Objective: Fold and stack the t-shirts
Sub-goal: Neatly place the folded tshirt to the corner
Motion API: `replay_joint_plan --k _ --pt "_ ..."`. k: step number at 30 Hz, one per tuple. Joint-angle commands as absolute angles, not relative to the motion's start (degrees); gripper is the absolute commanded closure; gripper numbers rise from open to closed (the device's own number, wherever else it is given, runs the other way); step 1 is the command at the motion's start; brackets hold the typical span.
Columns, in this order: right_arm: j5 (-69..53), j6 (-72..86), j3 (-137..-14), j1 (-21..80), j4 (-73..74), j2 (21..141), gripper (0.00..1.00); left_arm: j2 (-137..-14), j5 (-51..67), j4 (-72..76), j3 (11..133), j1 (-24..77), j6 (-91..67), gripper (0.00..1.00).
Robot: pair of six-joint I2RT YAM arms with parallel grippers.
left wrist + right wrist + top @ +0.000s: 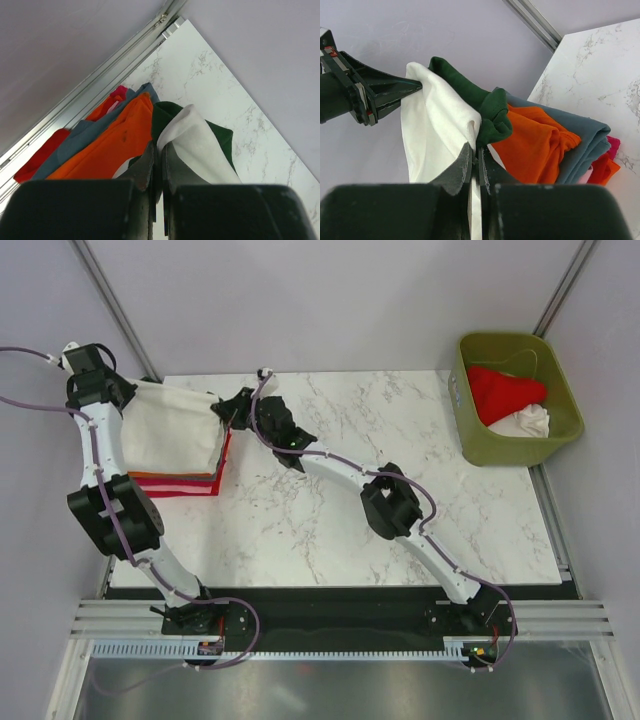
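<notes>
I see the left arm (110,510) and right arm (400,508) as white tubular links with chunky black joint housings. A lilac cable (95,455) loops along each, down to black bases (200,620) at the table's (300,540) near edge. The left claw (159,150) and right claw (476,152) have matte black, tapering fingers (145,167).

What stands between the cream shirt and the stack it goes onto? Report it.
Nothing visible. The left gripper and right gripper each pinch the cream shirt right over the stack, and no object shows between cloth and pile.
</notes>
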State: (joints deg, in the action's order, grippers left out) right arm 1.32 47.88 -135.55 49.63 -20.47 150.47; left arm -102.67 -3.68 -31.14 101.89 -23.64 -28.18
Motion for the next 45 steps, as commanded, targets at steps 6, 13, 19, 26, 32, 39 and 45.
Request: replay_joint_plan --k 6,13,19,26,32,39,45 --pt "4.2 49.1 -138.8 48.3 -26.4 153.9 1.00 -106.5 -3.7 -14.4 100.0 -24.4 -30.6 0.98" --pt "6.1 49.8 -140.6 48.1 -26.9 157.4 0.63 -112.5 -0.7 -10.6 100.0 -24.4 -31.5 0.85" --pt "6.1 49.8 -137.8 47.1 -26.5 155.0 0.23 -113.0 1.6 -10.5 100.5 -24.3 -32.0 0.39" --pt "5.1 43.8 -128.2 46.6 -24.8 144.6 0.21 -104.2 0.6 -10.3 95.3 -23.7 -31.9 0.36" --pt "-1.1 41.1 -117.5 46.8 -22.8 133.1 0.57 -93.1 0.9 -11.9 87.6 -23.7 -33.0 0.36" --pt "-13.8 54.1 -120.3 48.7 -23.6 136.1 0.97 -87.9 3.9 -11.8 77.3 -23.8 -35.9 0.42" --pt "-18.5 63.8 -131.2 51.1 -20.7 144.8 1.00 -87.8 4.8 -11.6 74.4 -24.4 -37.0 0.43"
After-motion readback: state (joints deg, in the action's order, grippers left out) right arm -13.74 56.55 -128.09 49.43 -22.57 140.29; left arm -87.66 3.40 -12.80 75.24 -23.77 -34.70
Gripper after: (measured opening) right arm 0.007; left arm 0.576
